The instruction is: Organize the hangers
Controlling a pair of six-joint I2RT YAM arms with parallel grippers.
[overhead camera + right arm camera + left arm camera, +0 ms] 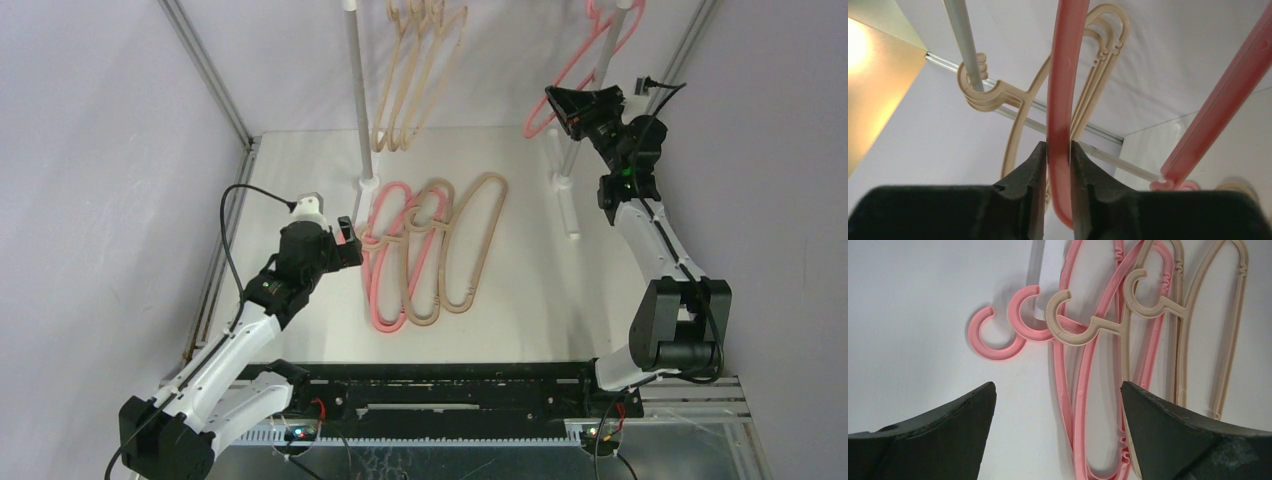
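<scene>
The left claw (1057, 390) is spread wide above the white bench (908, 315). Its fingers (948, 430) are dark and matte. Before it, thin plastic hangers (1098, 325) lie flat in an overlapping pile; two pink and two beige round open hooks can be seen. The right claw (1057, 147) is pinching the smooth bar of a pink hanger (1060, 90), high beside the right pole (570, 165). Several beige hangers (420, 70) hook around a grey rod (965, 45). There is bare bench to the right of the pile.
</scene>
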